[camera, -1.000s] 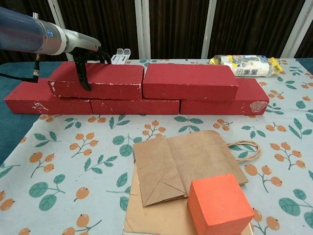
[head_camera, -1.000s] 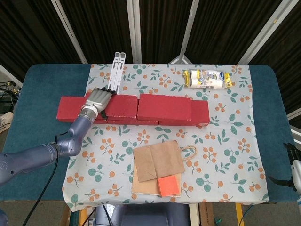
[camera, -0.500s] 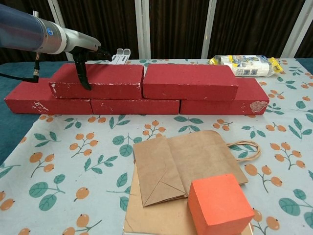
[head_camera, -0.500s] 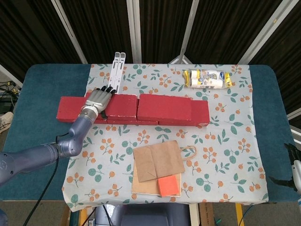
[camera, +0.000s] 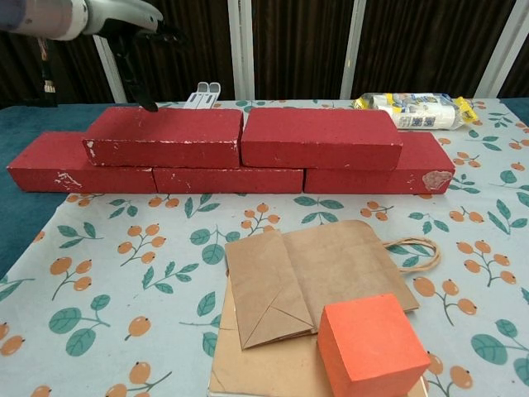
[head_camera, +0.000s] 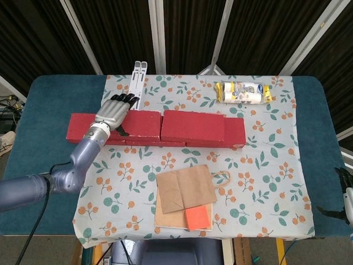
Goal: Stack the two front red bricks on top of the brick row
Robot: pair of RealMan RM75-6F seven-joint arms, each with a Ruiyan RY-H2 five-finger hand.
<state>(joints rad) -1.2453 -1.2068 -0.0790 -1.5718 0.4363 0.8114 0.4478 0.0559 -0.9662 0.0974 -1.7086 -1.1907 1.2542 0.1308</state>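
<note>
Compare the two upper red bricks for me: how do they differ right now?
The left upper brick has the left hand raised above it, clear of its top; the right upper brick has nothing over it. The left one shows white scuffs along its front edge; the right one looks cleaner. Both lie flat, end to end, on the bottom row.

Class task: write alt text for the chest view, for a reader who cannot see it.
Two red bricks lie stacked on a row of three red bricks on a floral tablecloth. The robot's left hand hovers above the upper left brick. In front lie a brown paper bag and an orange block.
</note>
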